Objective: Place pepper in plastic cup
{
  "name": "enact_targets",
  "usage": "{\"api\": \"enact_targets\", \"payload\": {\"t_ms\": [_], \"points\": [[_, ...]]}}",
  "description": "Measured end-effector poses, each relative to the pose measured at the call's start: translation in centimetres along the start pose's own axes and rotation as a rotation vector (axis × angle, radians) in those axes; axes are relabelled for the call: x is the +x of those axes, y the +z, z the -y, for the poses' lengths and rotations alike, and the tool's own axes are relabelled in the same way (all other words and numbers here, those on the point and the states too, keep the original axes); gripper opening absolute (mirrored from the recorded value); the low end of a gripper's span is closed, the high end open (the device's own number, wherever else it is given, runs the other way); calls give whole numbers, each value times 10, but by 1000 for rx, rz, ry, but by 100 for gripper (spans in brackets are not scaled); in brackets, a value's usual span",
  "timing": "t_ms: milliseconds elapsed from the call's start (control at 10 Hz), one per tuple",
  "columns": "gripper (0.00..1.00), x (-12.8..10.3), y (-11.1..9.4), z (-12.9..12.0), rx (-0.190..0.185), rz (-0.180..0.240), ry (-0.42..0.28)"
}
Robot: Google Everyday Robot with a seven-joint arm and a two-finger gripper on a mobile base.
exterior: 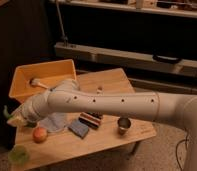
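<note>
Table (112, 82) matt wood. Metal cup (124, 125) shiny. Plastic cup (18, 155) translucent. Bin (21, 82) smooth plastic. Arm (117, 102) smooth white shell; gripper (19, 119) at table's left edge.

The pepper (6, 111) is slim, green and curved. It sticks out up and to the left from the tip of the gripper (14, 118), which grips it above the left edge of the table (92, 140), clear of the tabletop. The plastic cup (18, 154) is short, translucent green and round-rimmed. It stands upright at the table's front left corner, below the pepper and apart from it, with its mouth facing up.
</note>
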Motion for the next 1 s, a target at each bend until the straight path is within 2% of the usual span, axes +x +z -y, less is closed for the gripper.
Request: {"api": "enact_targets", "payload": {"t_ms": [500, 800, 1000], "points": [[0, 0, 2, 0, -7, 4, -8], [0, -6, 38, -21, -153, 51, -50], [0, -13, 77, -60, -278, 97, -78]]}}
